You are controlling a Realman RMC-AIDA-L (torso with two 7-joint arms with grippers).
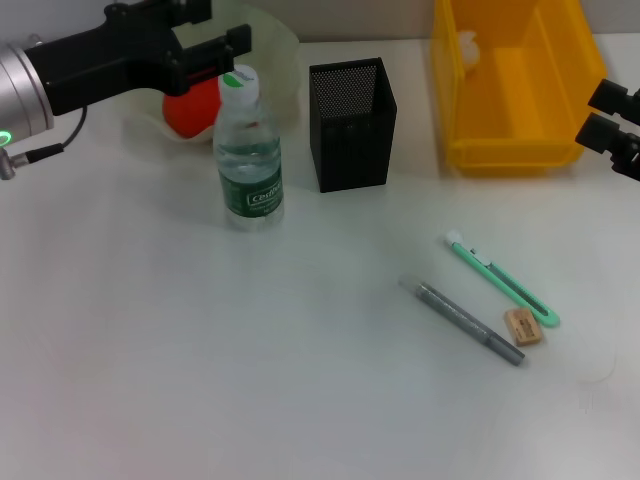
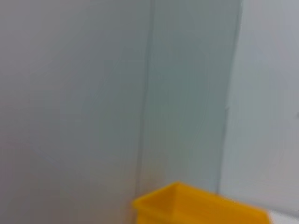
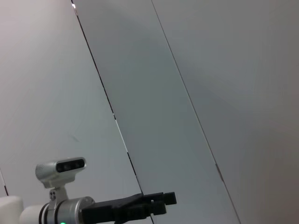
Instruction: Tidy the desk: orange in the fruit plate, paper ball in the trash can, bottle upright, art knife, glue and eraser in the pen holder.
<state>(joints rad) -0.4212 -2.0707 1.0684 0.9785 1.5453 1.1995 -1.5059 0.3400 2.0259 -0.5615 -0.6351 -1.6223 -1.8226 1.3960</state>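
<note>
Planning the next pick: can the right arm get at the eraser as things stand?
Probably yes. The eraser lies in the open on the right, touching only the knife; the right gripper waits by the yellow bin.

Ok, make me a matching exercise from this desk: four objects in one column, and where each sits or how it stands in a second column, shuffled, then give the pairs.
Column one:
1. clear plastic water bottle with green label
2. black mesh pen holder
3. small tan eraser
4. round orange fruit

Column two:
A. in the pale fruit plate, under the left end effector
B. lying beside the mint green art knife
C. standing upright with its cap on
D. between the bottle and the yellow plastic bin

Pairs: 1-C, 2-D, 3-B, 4-A
</note>
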